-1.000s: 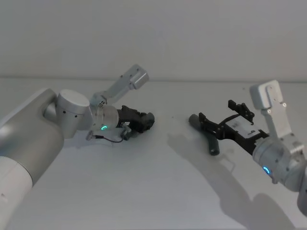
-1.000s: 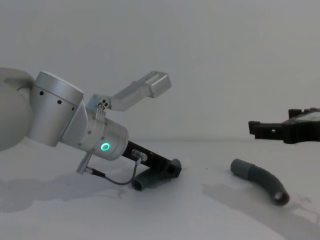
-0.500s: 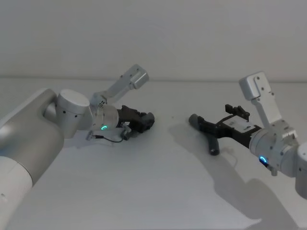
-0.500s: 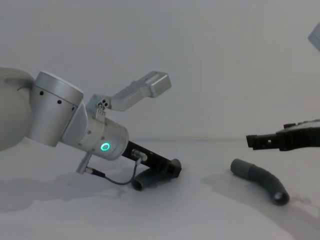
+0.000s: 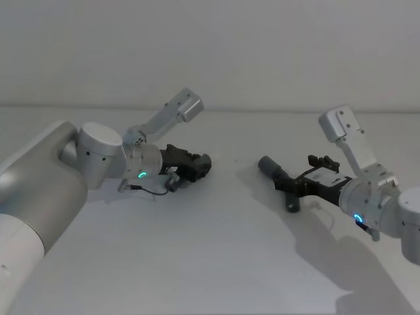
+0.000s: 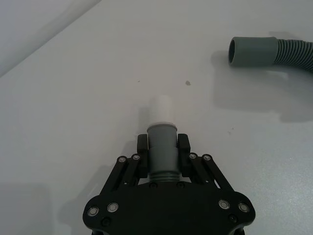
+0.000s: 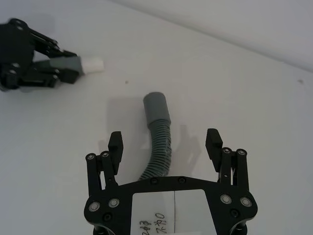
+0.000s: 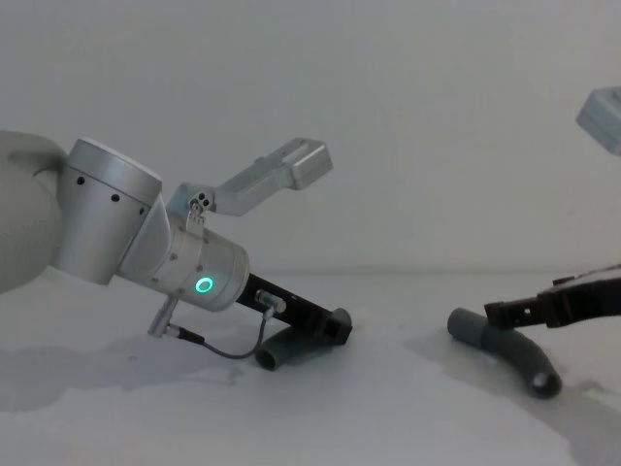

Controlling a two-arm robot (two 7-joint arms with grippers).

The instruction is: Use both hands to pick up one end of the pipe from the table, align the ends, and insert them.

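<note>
**Grasp pending on the longer piece**

Left gripper is clamped on the shorter piece, low over the desk and well apart from the longer piece, on its left. The whitish tip sticks out past the fingers and points roughly toward the longer piece. That piece lies flat on the desk with its collar mouth turned toward the left gripper. The right gripper hangs just above it with jaws spread wide, one finger on either side of the ribbed middle and neither touching.

The step in hand looks like the second pickup. The next move calls for lowering the right gripper, closing on the ribbed part behind the collar and lifting. After that, the collar mouth must line up with the tip before any push.
</note>
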